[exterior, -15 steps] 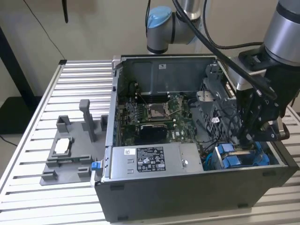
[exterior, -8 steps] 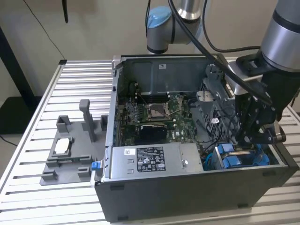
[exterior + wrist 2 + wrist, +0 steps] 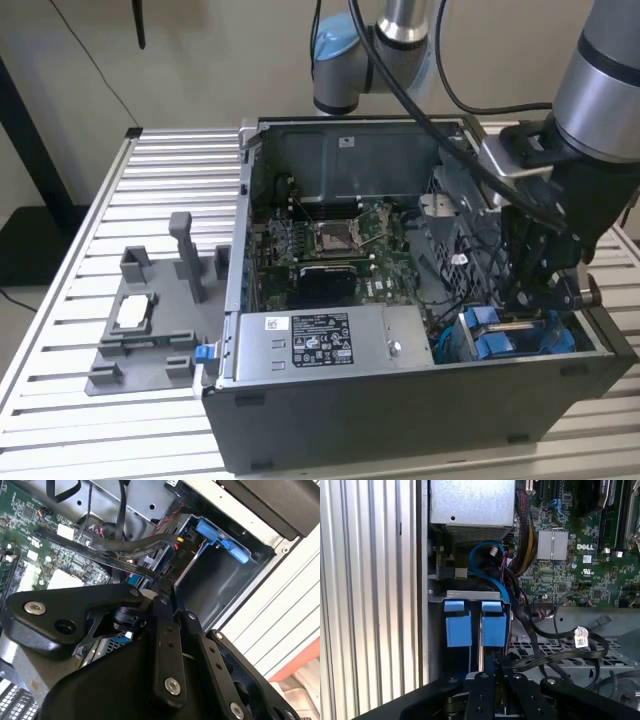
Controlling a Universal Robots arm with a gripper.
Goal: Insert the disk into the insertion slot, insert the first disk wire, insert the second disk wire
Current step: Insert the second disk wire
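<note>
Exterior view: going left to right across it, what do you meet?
Grey fixture tray → grey power-supply box → blue tabs of the disk in the insertion slot, with the gripper just above them.

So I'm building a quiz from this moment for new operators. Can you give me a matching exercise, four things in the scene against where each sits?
Things:
1. disk
2. power-supply box
3. fixture tray
4. gripper

Places:
A. on the slatted table, outside the case, toward the exterior view's left
B. down in the case's near corner, toward the exterior view's right, blue tabs up
C. just above the blue tabs
D. inside the case along its near wall, beside the blue tabs

Pairs: 1-B, 2-D, 3-A, 4-C
</note>
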